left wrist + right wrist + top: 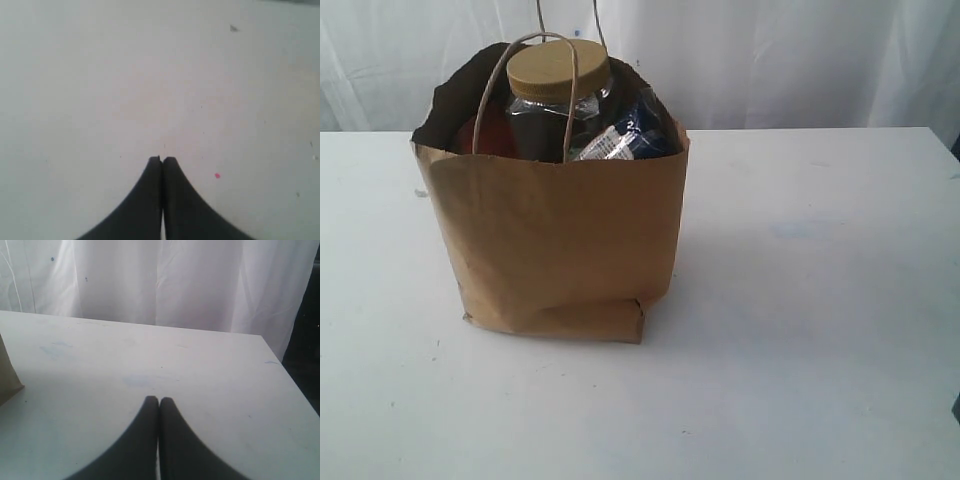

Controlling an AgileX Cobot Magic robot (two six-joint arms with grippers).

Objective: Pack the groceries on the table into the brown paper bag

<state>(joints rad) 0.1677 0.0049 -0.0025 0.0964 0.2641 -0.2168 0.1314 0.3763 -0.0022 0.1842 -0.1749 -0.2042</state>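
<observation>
The brown paper bag (pixel 560 240) stands upright on the white table (pixel 820 300), left of centre, its loop handle (pixel 535 90) raised. Inside it I see the gold-lidded clear nut jar (pixel 560 95), something orange-red (pixel 488 135) at its left and a blue-white package (pixel 620 140) at its right. The other groceries are hidden. Neither gripper shows in the exterior view. My left gripper (pixel 161 160) is shut and empty over bare tabletop (pixel 150 75). My right gripper (pixel 159 401) is shut and empty, with a corner of the bag (pixel 7 380) at that view's edge.
A white curtain (pixel 770 60) hangs behind the table. The table's far edge and right corner (pixel 260 337) show in the right wrist view, with a dark gap (pixel 305 355) beyond. A small pink speck (pixel 217 175) lies on the tabletop near the left gripper.
</observation>
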